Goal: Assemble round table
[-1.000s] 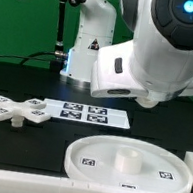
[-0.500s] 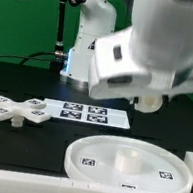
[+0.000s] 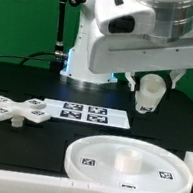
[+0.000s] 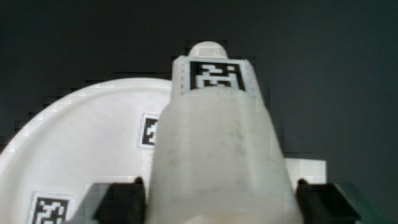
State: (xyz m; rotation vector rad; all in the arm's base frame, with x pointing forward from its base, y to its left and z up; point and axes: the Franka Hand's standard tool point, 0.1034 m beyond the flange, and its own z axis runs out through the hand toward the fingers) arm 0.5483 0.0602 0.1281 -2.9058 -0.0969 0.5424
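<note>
1. The cross-shaped piece (image 3: 16, 110) is standing on its short stem on the black table (image 3: 17, 77), well apart from the fingers and far toward the exterior view's left of them. It is not being touched.
2. The marker board (image 3: 86, 112) is lying between that piece and the fingers, lower than them and clear of them.
3. The cylinder leg (image 3: 149, 94) is being carried in the air by the gripper (image 4: 217, 198). In the wrist view the fingers (image 4: 121, 200) are being pressed against opposite sides of the leg (image 4: 217, 130), so they are pinching it near one end. The tagged free end is pointing away from the fingers.
4. The round disc (image 3: 84, 151) is resting on the table below the fingers and nearer the exterior camera. Its raised hub (image 3: 126, 160) is sitting well beneath the leg. In the wrist view the disc rim (image 4: 80, 125) is showing beyond the leg, off to one side of it.
5. Step, as judged: the leg is being brought over the disc for seating at the hub.
6. Risks, as judged:
   - The leg is being held tilted in the exterior view. If it is lowered at that angle, it could jam against the hub edge or push the disc sideways.
   - The grip is sitting at one end only, so the leg could pivot between the pads on contact.
   - The hub is not being shown in the wrist view, so alignment cannot be confirmed there.
</note>
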